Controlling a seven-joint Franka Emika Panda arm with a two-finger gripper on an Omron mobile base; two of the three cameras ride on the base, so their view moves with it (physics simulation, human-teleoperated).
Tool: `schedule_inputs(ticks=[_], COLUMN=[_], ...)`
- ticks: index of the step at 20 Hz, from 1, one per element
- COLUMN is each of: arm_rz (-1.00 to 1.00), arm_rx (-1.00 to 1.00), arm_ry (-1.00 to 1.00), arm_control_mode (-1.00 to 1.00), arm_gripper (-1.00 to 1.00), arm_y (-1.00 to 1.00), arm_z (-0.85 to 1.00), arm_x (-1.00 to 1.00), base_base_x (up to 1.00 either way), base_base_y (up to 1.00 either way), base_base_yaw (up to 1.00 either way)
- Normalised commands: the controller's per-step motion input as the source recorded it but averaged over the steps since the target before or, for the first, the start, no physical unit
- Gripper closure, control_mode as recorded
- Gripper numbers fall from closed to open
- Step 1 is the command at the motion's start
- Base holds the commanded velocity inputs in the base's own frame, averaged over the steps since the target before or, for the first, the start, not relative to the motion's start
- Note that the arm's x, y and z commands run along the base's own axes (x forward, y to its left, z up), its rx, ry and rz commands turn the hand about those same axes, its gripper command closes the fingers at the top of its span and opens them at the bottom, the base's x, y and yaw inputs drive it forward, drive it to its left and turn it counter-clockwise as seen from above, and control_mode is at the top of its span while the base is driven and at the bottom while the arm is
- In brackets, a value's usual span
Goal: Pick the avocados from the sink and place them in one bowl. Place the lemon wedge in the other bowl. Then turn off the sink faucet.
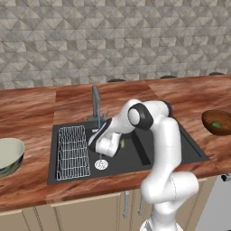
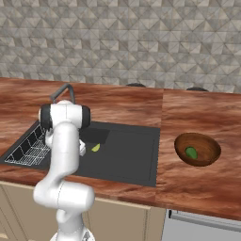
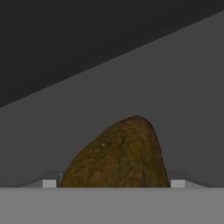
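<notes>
A white robot arm bends low into the left basin of the dark double sink point(image 1: 180, 140), its tool point(image 3: 113, 183) set astride the olive-brown avocado point(image 3: 118, 153) on the basin floor. In the hand view the fruit fills the gap between the two tips, with an edge close beside each; whether they are pressing it or merely flanking it cannot be told. The lemon wedge point(image 1: 122, 143) lies on the sink floor just beside the lowered hand, also seen as a yellow sliver in the right base view point(image 2: 95, 148). The bright green avocado point(image 2: 191, 152) sits inside the shallow brown wooden bowl point(image 2: 207, 159) on the worktop point(image 2: 197, 110) to the right of the sink. The pale grey-green bowl point(image 1: 11, 153) stands on the worktop at the far left, well apart from the basin. A thin stream runs from the faucet point(image 1: 95, 103) down to the silver drain point(image 1: 101, 164), next to the white wire rack point(image 1: 72, 152).
</notes>
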Motion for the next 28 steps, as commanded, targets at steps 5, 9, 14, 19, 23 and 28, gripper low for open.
schedule_inputs(ticks=[5,9,14,19,23,28], arm_rz=[0.0,0.0,0.0,0.0,0.0,0.0], arm_rx=[0.0,0.01,0.05,0.05,0.05,0.06], arm_ry=[0.0,0.0,0.0,-0.04,-0.04,-0.01], arm_control_mode=[-1.0,-1.0,-1.0,-1.0,-1.0,-1.0], arm_gripper=[1.0,1.0,1.0,1.0,1.0,1.0], arm_y=[-0.02,-0.35,-0.41,-0.42,-0.68,-0.85], arm_z=[-0.01,0.32,0.86,0.99,0.87,0.88], arm_x=[0.01,-0.22,-0.04,-0.04,-0.23,-0.27], base_base_x=[0.0,0.0,0.0,0.0,0.0,0.0], base_base_y=[0.0,0.0,0.0,0.0,0.0,0.0], base_base_yaw=[0.0,0.0,0.0,0.0,0.0,0.0])
